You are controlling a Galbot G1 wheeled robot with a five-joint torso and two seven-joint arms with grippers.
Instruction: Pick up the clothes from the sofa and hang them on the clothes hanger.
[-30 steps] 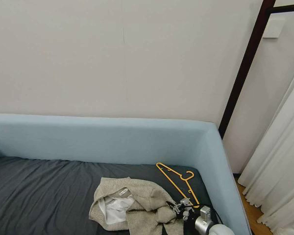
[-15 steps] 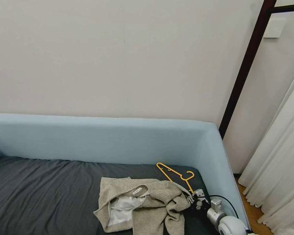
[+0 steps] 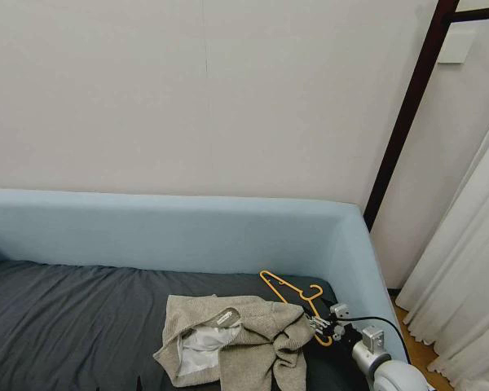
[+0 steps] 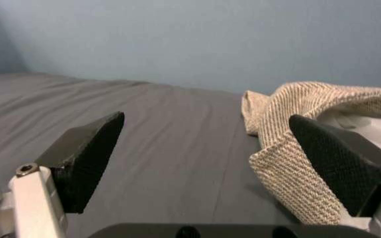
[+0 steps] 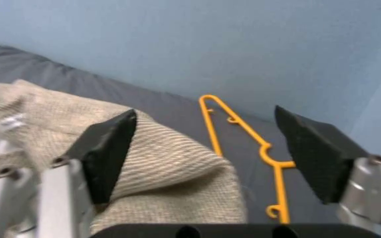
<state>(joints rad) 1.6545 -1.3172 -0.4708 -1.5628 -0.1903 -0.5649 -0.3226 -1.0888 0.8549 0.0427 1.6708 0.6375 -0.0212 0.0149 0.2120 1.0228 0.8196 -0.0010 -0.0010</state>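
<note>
A beige knit garment (image 3: 238, 342) lies crumpled on the dark grey seat (image 3: 65, 318) of a light blue sofa (image 3: 163, 232), with a white lining showing. An orange hanger (image 3: 287, 292) lies flat beside it, toward the sofa's right arm. My right gripper (image 3: 319, 326) is at the garment's right edge, over the hanger's lower end. In the right wrist view this gripper (image 5: 210, 148) stands open above a fold of the garment (image 5: 170, 163), with the hanger (image 5: 243, 134) just beyond. My left gripper (image 4: 210, 158) hangs open low over the seat, the garment (image 4: 309, 119) by one finger (image 4: 336, 158).
The sofa's right arm (image 3: 363, 277) walls in the seat close to the hanger. Past it stand a dark door frame (image 3: 403, 114) and a white curtain (image 3: 473, 285). Bare seat stretches to the left of the garment.
My right gripper has moved right and toward the sofa's back. The garment's right side shifted right with it and now lies over part of the hanger.
</note>
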